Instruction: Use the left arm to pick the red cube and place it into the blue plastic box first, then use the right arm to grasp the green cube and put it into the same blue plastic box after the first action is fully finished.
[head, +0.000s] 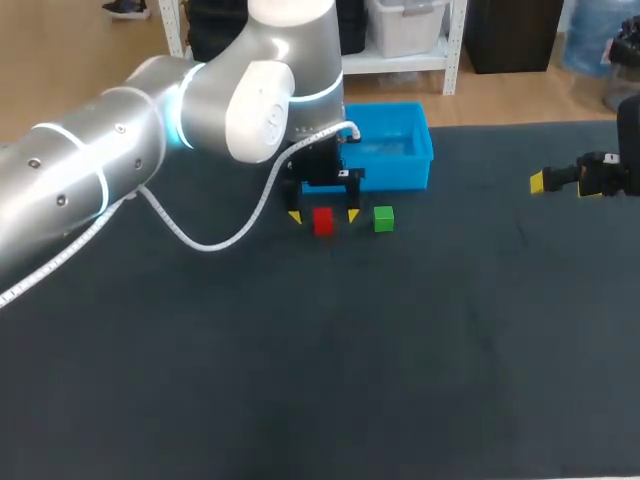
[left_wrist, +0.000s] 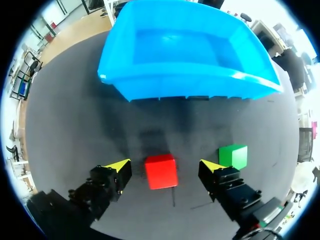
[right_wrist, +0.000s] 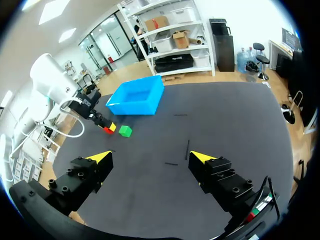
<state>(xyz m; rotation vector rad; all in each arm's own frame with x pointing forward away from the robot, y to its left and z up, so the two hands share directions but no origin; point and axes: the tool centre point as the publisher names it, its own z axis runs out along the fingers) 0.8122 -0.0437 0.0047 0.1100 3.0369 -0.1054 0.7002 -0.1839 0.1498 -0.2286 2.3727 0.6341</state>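
The red cube (head: 323, 220) (left_wrist: 161, 171) rests on the dark table just in front of the blue plastic box (head: 392, 147) (left_wrist: 185, 50). My left gripper (head: 323, 214) (left_wrist: 165, 164) straddles it, open, with a gap on each side between the yellow tips and the cube. The green cube (head: 384, 219) (left_wrist: 233, 156) sits on the table just outside one of the left fingers (left_wrist: 212, 166). My right gripper (right_wrist: 149, 157) hangs open and empty at the table's right side (head: 565, 180), far from both cubes (right_wrist: 125, 131). The box is empty inside.
The dark table mat (head: 400, 340) stretches wide in front of the cubes. The left arm's white cable (head: 230, 235) droops over the mat beside the gripper.
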